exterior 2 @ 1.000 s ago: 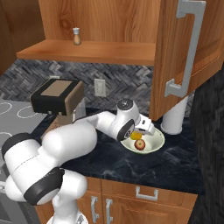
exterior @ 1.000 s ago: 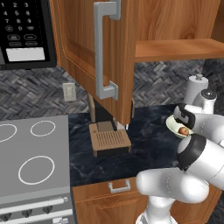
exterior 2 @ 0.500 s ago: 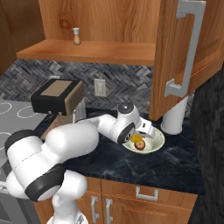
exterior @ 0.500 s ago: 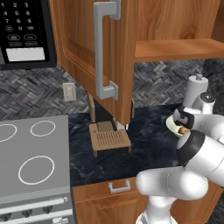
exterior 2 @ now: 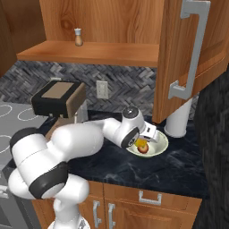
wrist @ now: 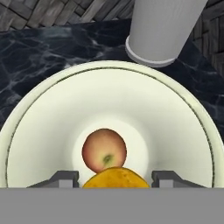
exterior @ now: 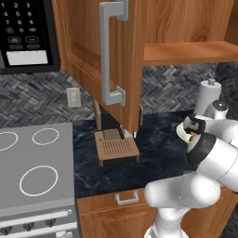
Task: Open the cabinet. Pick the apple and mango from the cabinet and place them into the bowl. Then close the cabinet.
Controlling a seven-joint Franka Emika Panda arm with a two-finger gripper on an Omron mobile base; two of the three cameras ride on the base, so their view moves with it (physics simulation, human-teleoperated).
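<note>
Hovering low over the bowl [wrist: 39, 113], the gripper [wrist: 114, 177] has the mango [wrist: 116, 178] sitting between its two fingers [wrist: 65, 178], which stand one at either side of the yellow fruit. Whether they are pressing on it or just clear of it, I cannot tell from here. The mango hangs just above the bowl's middle, right beside the apple [wrist: 104, 150], which rests on the bowl's floor with its stem end facing up.

From the right base view the gripper [exterior 2: 144, 139] reaches in over the left rim of the bowl [exterior 2: 161, 148], and the apple [exterior 2: 143, 149] and mango [exterior 2: 141, 143] show as a red and a yellow patch inside it. From the left base view the gripper [exterior: 190, 131] sits at the bowl [exterior: 179, 134], mostly hidden behind the arm.

Just behind the bowl stands a white cylinder [wrist: 164, 27] on the dark marbled counter [exterior 2: 134, 170]. Above the bowl, the cabinet [exterior 2: 112, 27] has its door [exterior 2: 192, 58] swung open, the grey bar handle [exterior 2: 190, 49] facing out. A small shaker [exterior 2: 78, 37] stands on the cabinet shelf. Further along the counter from the bowl sits a brown coffee machine, then the stove [exterior: 32, 176].
</note>
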